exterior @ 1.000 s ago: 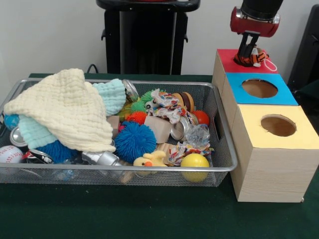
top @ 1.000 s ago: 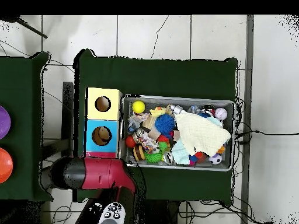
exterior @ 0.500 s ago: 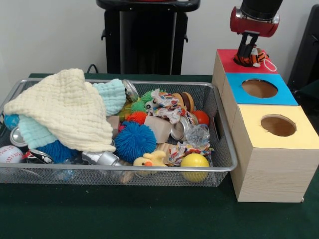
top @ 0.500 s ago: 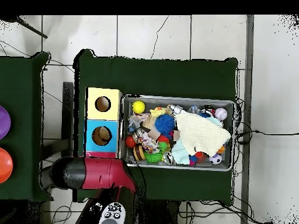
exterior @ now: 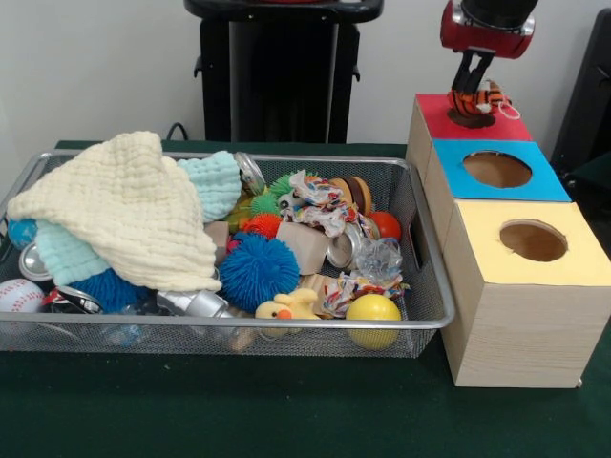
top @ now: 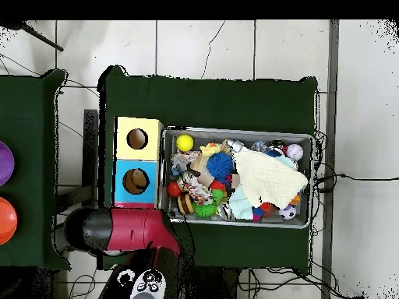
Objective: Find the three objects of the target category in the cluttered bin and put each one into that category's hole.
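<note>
Evidently mid-delivery, the gripper [exterior: 474,91] has its jaws closed on a striped tiger toy [exterior: 480,99] over the red box [exterior: 434,114], at two o'clock from the bin [exterior: 425,320], with release pending.

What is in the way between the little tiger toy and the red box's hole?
Nothing visible. The gripper holds the orange striped toy right above the red box top, with only air below it. The toy itself hides part of the hole, so only some of the opening can be seen.
</note>
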`<state>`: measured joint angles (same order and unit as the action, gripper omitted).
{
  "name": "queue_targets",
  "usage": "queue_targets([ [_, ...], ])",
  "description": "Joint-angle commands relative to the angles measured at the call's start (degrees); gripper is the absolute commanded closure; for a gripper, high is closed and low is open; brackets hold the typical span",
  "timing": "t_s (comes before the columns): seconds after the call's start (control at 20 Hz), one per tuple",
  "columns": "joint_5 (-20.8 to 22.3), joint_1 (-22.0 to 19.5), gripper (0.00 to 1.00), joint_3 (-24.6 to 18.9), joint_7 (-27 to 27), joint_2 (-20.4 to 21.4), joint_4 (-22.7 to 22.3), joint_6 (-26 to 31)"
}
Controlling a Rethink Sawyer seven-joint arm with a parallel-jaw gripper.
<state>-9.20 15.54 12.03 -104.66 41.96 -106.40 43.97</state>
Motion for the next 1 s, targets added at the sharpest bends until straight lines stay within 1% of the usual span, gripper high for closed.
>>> queue_targets([
  [0.05,3.18,-1.98,1.0,-1.41,-5.67,1.24,4.59,9.42],
  [0.8,3.37,-2.5,1.0,-1.89,-6.26,0.79,3.31,6.32],
  [1.0,2.34,-2.3,1.0,-1.95,-7.34,1.34,2.57,6.07],
])
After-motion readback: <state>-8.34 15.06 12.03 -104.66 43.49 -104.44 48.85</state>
